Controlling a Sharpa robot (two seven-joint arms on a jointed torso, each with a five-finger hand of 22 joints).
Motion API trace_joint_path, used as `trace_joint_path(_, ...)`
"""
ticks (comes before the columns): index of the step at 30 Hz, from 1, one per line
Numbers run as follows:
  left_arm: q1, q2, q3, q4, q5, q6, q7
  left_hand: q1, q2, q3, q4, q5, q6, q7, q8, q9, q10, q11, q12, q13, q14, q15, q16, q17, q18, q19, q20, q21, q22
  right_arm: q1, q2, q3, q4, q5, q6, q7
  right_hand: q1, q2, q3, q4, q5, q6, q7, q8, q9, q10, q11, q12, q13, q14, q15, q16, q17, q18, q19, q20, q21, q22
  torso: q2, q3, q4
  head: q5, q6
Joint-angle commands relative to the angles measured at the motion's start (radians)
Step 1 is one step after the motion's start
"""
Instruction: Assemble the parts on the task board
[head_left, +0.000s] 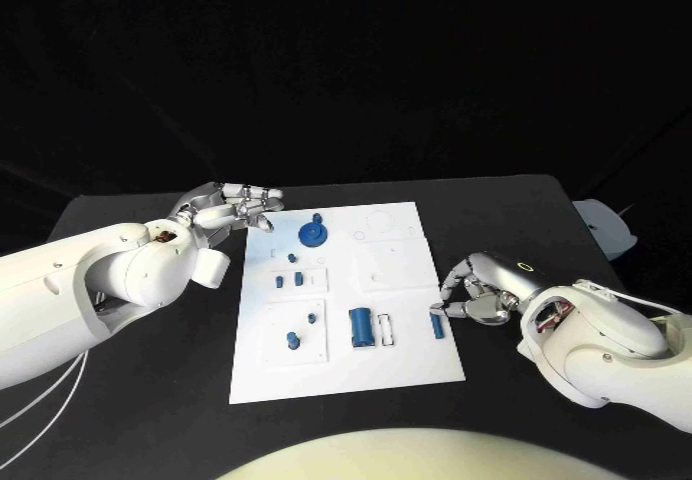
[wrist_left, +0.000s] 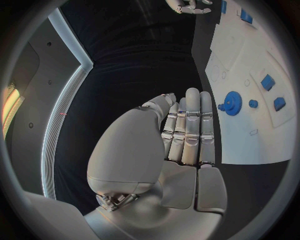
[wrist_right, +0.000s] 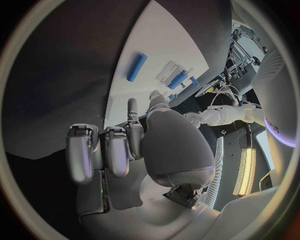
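Note:
The white task board (head_left: 411, 365) lies in the middle of the black table. A blue gear (head_left: 313, 235) stands near its far left corner, seen too as the gear (wrist_left: 232, 103). A blue block (head_left: 359, 327) sits beside a white slot, and several small blue pieces lie left of it. A blue cylinder (head_left: 436, 325) lies loose at the board's right edge, shown again as the cylinder (wrist_right: 137, 66). My right hand (head_left: 476, 290) hovers just beyond it, fingers curled in on nothing. My left hand (head_left: 231, 210) is off the board's far left corner, fingers stretched out, holding nothing.
A pale rounded object (head_left: 606, 228) sits at the table's far right edge. Bare black table (head_left: 144, 400) stretches left of the board and in front of it. My right hand (wrist_left: 190, 6) hovers by the board's right edge.

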Motion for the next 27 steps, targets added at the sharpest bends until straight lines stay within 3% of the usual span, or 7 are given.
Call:
trace_joint_path(1,0.0,0.002,0.0,0.0,-0.001,0.016,0.009,0.001,0.006,0.004,0.0,0.0,-0.008,0.001,0.003,-0.001,-0.009,0.001,0.003,0.001,0.002,0.005,-0.003,-0.001,0.005,0.004,0.001,-0.006,-0.002,-0.005,-0.001,-0.001,-0.004,-0.07,0.05,-0.021,0.003,-0.003,-0.007,0.005,-0.004,0.003,0.0,-0.006,-0.001,0.003,0.006,0.002,0.07,0.077,0.008,-0.004,0.143,-0.001,0.062,0.008,0.006,0.235,0.002,0.0008,0.0019,-0.005,-0.003)
trace_joint_path(7,0.0,0.001,-0.001,0.0,-0.001,0.016,0.008,0.001,0.006,0.004,0.0,0.0,-0.008,0.001,0.003,-0.001,-0.009,0.001,0.003,0.001,0.002,0.005,-0.003,-0.001,0.005,0.004,0.001,-0.006,-0.002,-0.021,0.005,-0.003,-0.011,-0.081,0.076,-0.031,-0.003,-0.002,-0.008,0.013,-0.004,0.014,-0.003,-0.005,-0.001,0.005,0.004,0.005,0.072,0.078,0.007,-0.003,0.145,-0.001,0.063,0.009,0.008,0.236,0.001,-0.0005,0.003,-0.007,-0.008)
trace_joint_path(27,0.0,-0.002,-0.001,0.0,-0.001,0.018,0.007,0.001,0.006,0.004,0.0,0.0,-0.008,0.001,0.003,-0.001,-0.009,0.001,0.003,0.001,0.002,0.005,-0.003,-0.001,0.005,0.004,0.001,-0.006,-0.002,-0.059,0.067,-0.005,-0.067,-0.087,0.115,-0.036,0.01,0.01,0.001,0.016,0.008,0.026,-0.01,-0.008,-0.003,0.006,-0.001,0.004,0.072,0.078,0.003,-0.003,0.145,-0.001,0.064,0.008,0.009,0.236,0.001,0.0008,0.0024,0.0,-0.016)
